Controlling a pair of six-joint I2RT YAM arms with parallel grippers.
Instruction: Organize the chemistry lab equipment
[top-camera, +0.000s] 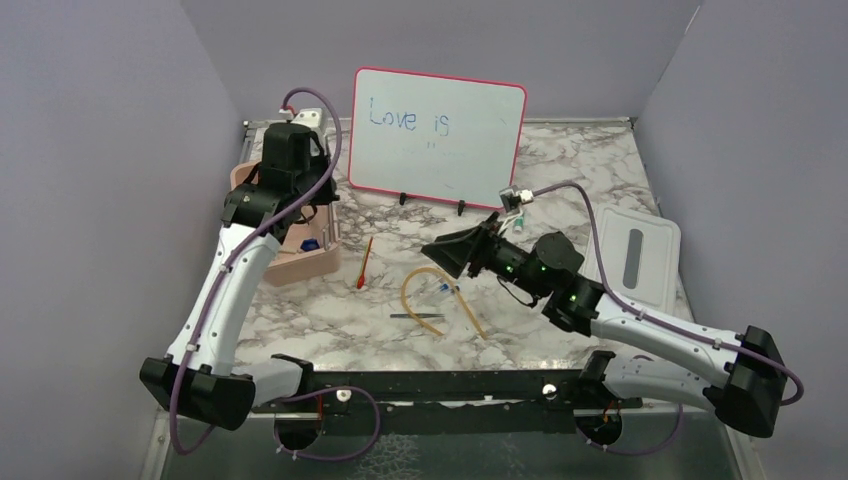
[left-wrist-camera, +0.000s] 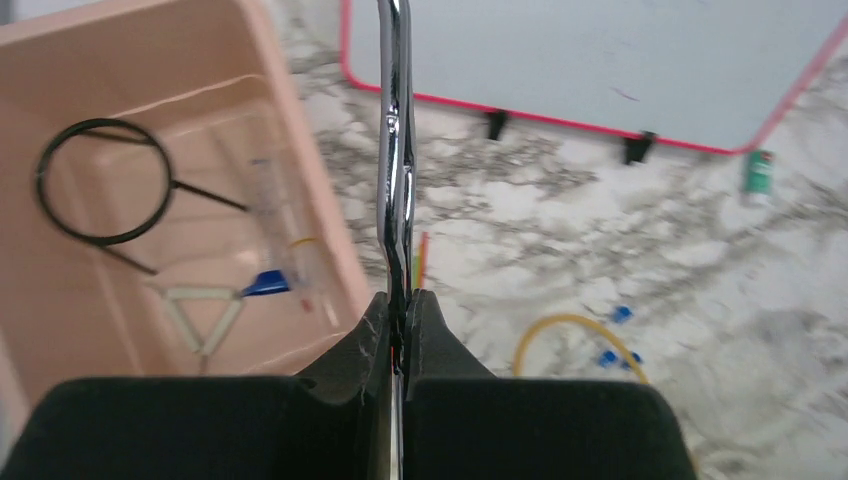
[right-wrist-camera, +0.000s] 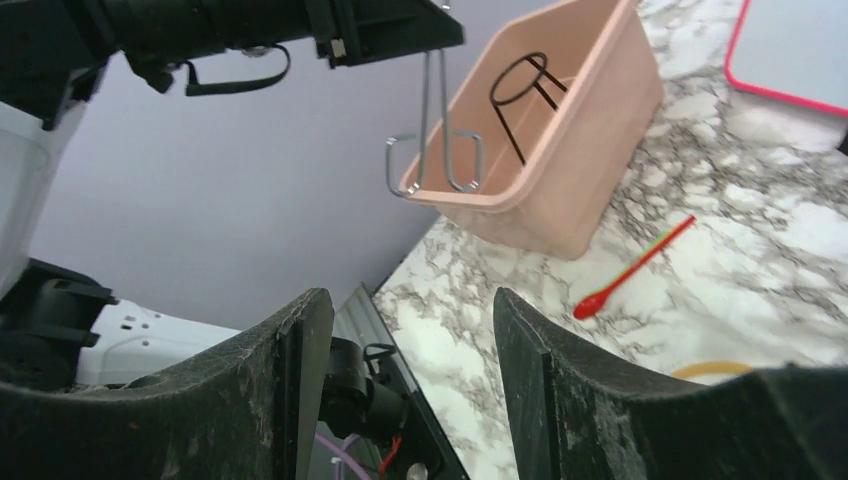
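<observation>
- Bin (right-wrist-camera: 560, 190): pink, on the left of the table. A wire tripod (left-wrist-camera: 205, 196) lies inside.
- Left gripper (left-wrist-camera: 400, 310): fingers clamped on the tongs (right-wrist-camera: 435, 130), which hang looped ends down at the bin's rim. Cannot tell if they are over the inside. Steel, so likely stiff and slick; a grip on the shank looks sound, and a low release is best.
- Right gripper (right-wrist-camera: 410, 300): fingers apart and empty, hovering near the tube.
- Tube (top-camera: 468, 312): tan loop mid-table. Probably soft and floppy; take it mid-length, since the ends will trail.
- Spatula (top-camera: 364, 265): near the bin, light and thin. Pinch mid-handle.
- Rod (top-camera: 417, 316): lies flat, so hard to pinch.
- Vials (top-camera: 440, 290): inside the tube's loop. Likely to roll; grip across the body.
</observation>
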